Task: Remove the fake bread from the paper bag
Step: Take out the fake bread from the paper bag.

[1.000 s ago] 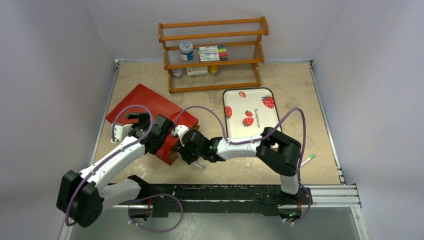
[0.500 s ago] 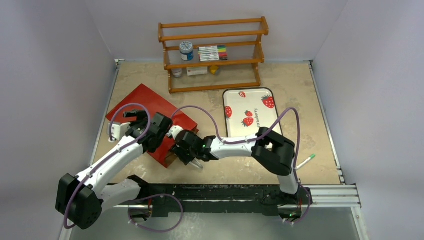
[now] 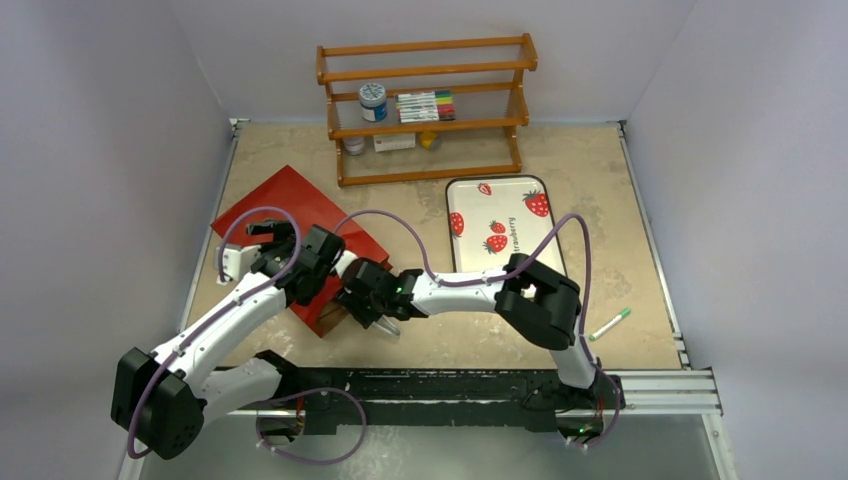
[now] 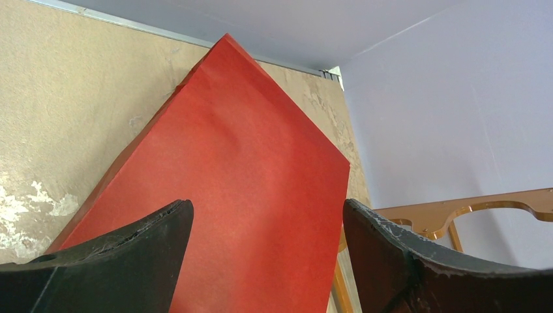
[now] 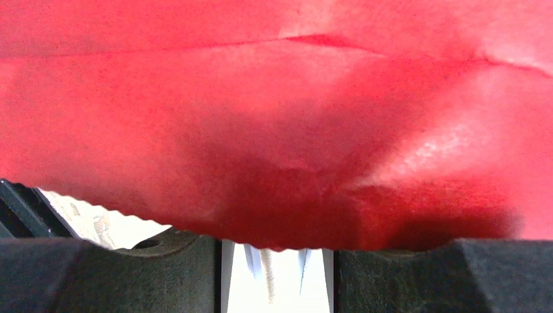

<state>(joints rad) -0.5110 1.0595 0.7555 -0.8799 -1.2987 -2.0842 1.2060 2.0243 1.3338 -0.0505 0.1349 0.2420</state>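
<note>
Top external view shows the paper bag [image 3: 290, 205], red outside, lying flat on the left part of the table [image 3: 620, 230], with its mouth turned to the near right. The left pincer [image 3: 263, 240] is over the near-left side of the bag. In the left wrist view its fingers stand wide apart, and the red paper is seen between and beyond them. The right pincer [image 3: 345, 300] is at the bag's mouth. In the right wrist view the zigzag paper edge lies across its fingers, and I cannot tell whether they clamp it. A strawberry tray [image 3: 500, 225] lies right of the bag, a wooden rack [image 3: 428, 128] stands far, and a green marker [image 3: 609, 324] lies near right.
</note>
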